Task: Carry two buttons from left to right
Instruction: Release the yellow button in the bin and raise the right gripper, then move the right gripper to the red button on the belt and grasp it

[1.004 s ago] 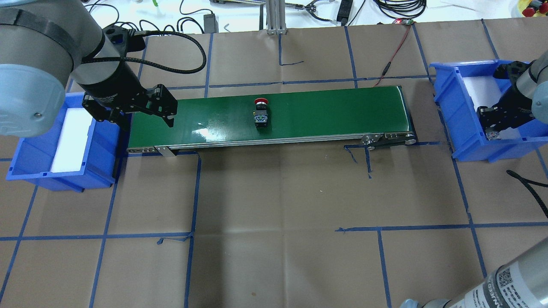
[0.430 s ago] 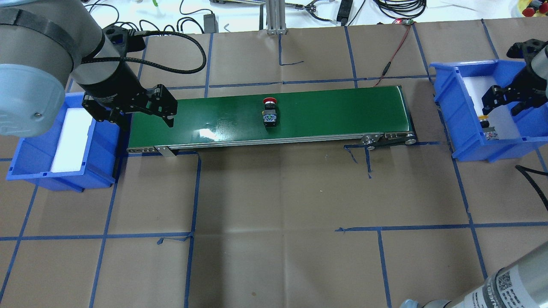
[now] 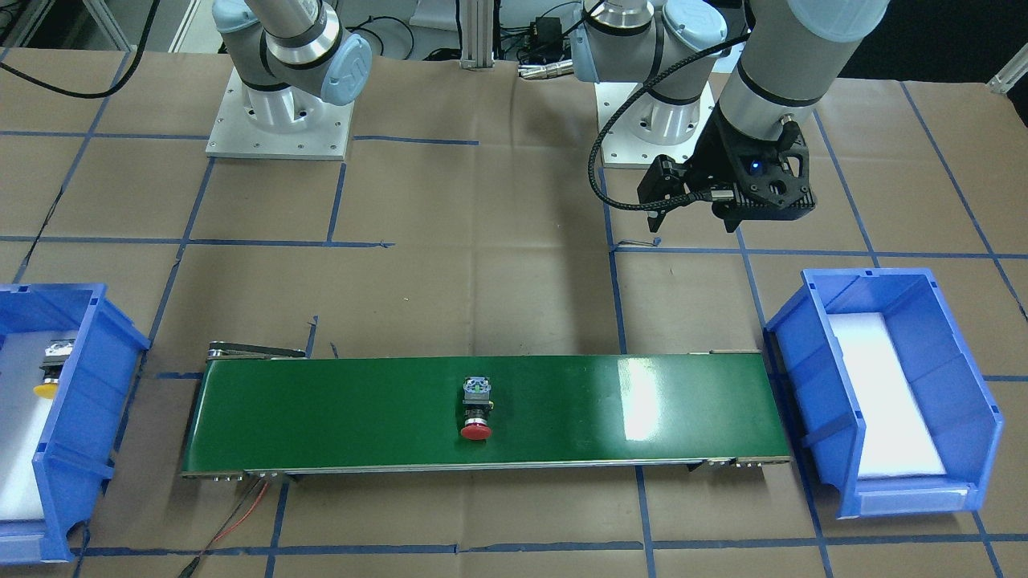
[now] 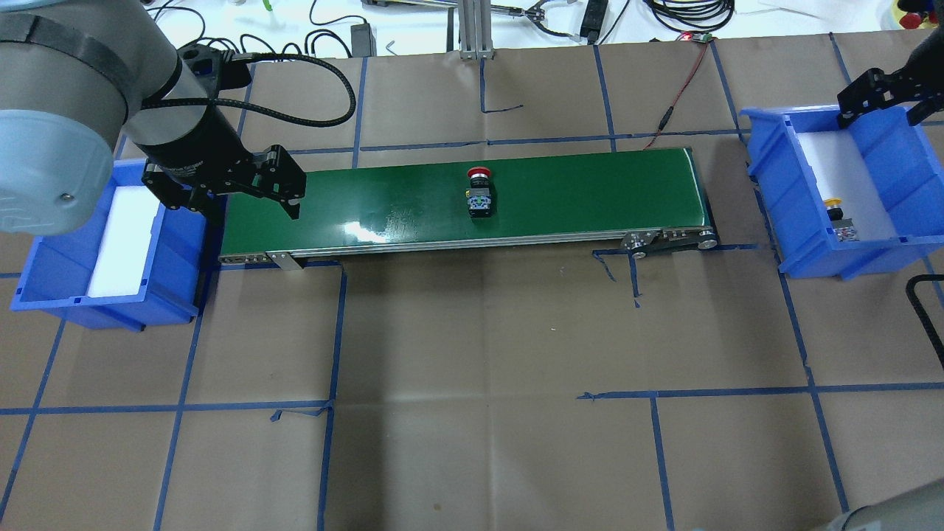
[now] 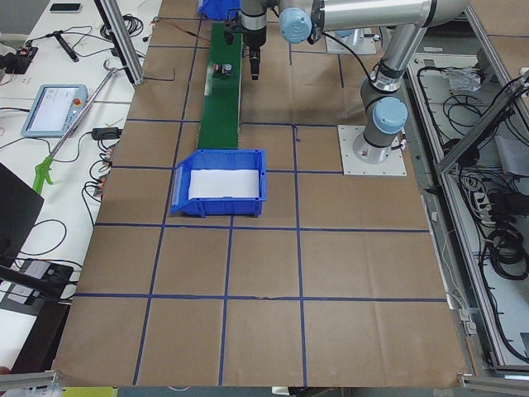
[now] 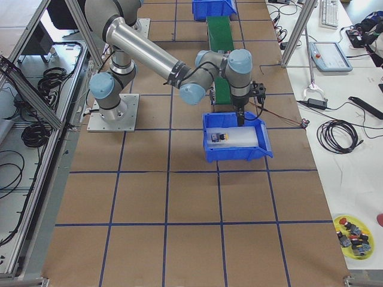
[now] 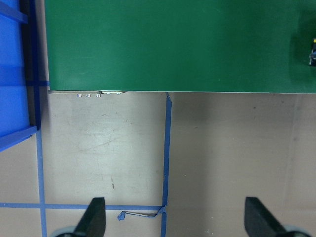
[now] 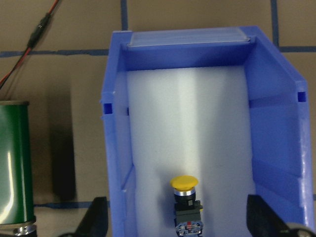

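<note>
The red-capped button lies on the green conveyor belt, near its middle; it also shows in the front view. The yellow-capped button lies in the right blue bin on its white liner, and shows in the right wrist view. My right gripper is open and empty, raised above the bin's far end. My left gripper is open and empty, above the mat in front of the belt's left part beside the left blue bin. In the left wrist view its fingertips stand wide apart.
The left bin holds only a white liner. A red and black wire runs from the belt's far right corner. A black cable lies by the right bin. A yellow dish of spare buttons sits off the mat.
The red button has ridden the belt to the right. My right gripper has lifted out of the right bin and moved away, leaving the yellow button there. The left arm has not moved.
</note>
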`<state>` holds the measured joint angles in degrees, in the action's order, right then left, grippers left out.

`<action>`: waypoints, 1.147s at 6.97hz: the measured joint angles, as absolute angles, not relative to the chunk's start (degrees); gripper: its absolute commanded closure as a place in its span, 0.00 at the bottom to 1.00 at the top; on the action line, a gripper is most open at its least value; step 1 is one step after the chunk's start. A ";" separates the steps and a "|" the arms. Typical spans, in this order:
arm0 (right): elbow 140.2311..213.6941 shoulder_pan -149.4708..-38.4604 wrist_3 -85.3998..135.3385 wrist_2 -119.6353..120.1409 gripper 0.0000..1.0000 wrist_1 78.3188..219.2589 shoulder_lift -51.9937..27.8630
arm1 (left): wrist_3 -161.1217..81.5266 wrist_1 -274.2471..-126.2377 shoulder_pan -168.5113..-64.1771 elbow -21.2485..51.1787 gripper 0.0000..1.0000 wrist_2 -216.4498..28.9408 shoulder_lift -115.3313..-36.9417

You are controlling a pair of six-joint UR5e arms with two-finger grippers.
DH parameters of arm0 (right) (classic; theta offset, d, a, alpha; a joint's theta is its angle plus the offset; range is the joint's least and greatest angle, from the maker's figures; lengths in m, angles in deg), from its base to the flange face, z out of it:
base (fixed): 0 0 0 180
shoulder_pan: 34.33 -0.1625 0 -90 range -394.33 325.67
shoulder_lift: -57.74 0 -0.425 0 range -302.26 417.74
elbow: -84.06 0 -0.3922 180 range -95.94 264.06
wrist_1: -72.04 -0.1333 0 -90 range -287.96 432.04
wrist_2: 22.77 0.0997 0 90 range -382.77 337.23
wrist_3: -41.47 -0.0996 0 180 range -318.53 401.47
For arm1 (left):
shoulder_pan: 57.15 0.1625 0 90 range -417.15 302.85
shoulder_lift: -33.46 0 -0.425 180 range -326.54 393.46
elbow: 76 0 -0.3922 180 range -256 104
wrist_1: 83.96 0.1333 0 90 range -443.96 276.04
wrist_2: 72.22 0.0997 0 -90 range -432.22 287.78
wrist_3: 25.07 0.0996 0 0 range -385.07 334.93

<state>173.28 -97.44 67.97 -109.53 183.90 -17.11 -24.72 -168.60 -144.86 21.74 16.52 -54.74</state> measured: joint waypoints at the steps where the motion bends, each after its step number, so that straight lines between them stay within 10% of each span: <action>1: 171.99 -99.52 67.83 -109.42 0.00 178.95 -17.85 | -24.72 -168.60 -144.86 21.76 0.00 16.54 -54.67; 8: 170.24 -126.44 41.46 -110.04 0.00 175.32 -17.66 | -24.80 -168.60 -144.86 21.67 0.00 16.52 -54.78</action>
